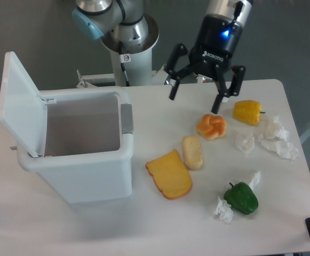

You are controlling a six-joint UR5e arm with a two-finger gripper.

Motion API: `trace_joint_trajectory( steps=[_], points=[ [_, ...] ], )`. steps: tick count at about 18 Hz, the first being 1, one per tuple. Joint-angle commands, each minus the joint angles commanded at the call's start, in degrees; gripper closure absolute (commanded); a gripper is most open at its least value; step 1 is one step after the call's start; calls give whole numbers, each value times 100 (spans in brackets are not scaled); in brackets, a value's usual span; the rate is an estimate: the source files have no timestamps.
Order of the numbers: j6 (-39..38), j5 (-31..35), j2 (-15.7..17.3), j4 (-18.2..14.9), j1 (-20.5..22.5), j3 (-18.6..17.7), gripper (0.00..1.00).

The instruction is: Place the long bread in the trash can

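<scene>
Gripper (195, 99) spread wide, holding nothing, above table's far edge. Trash can (74, 173) at left side, lid up. Long bread visible on table; not inside can. Task probably not done.

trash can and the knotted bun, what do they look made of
The trash can looks like moulded plastic, white-grey with a soft sheen, smooth flat walls and a thin hinged lid standing open. The knotted bun looks like toy plastic or rubber: uniform orange, faintly glossy on its ridges. Which of the two cannot be told from here.
</scene>
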Motion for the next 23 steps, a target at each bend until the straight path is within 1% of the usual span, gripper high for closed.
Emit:
trace_joint_trajectory(
  steps=[2, 4, 6, 9, 11, 13, 15, 16, 23],
  points=[
    [140, 246, -9, -9, 0, 0, 0],
    [578, 816, -26, -9, -26, 0, 0],
    [817, 1125, -96, 0, -61, 0, 0],
    [923, 1153, -105, 9, -26, 26, 0],
    [1247, 1170, -105, 0, 0, 35, 0],
    [1424, 1423, -106, 0, 27, 18, 0],
    [1442, 1714, -105, 0, 9, 0, 0],
    [1442, 1750, -105, -9, -8, -9, 0],
    [1442, 1777, -97, -9, -17, -26, 0]
  ],
)
